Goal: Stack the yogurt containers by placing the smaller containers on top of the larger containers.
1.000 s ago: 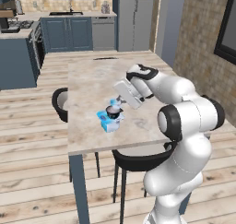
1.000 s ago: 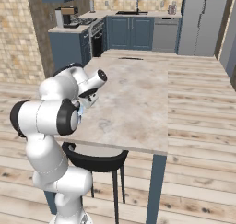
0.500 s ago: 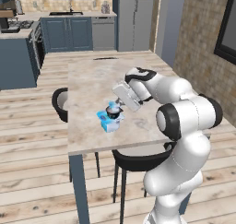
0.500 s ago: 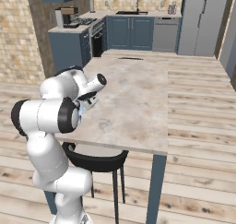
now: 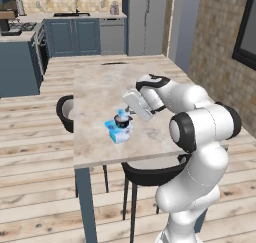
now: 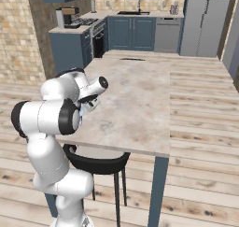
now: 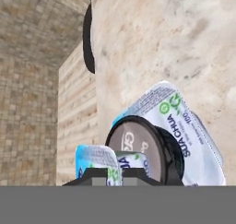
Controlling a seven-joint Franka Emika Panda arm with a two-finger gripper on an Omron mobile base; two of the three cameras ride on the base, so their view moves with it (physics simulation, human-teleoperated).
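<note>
Fingers (image 7: 115, 172) pinched on the tiny light-blue cup (image 7: 97, 163), just over the stack on the bench (image 5: 100, 94).

Hand view: the two dark tips sit close together at the bottom edge with the tiny cup between them; grip looks closed on it, though the contact itself is partly hidden. Black round cup (image 7: 140, 149) with pale grey top already rests on the light-blue rectangular tub (image 7: 184, 126), whose white-and-blue lid shows beside and behind it. Left base view places tub (image 5: 116, 132) and black cup (image 5: 121, 120) near the bench's front edge, hand directly beside them. Judged step: last placement, tiny cup onto black cup. Next move needs the cup centred over the grey top, lowered level, then released gently; off-centre release risks it tipping off.
</note>
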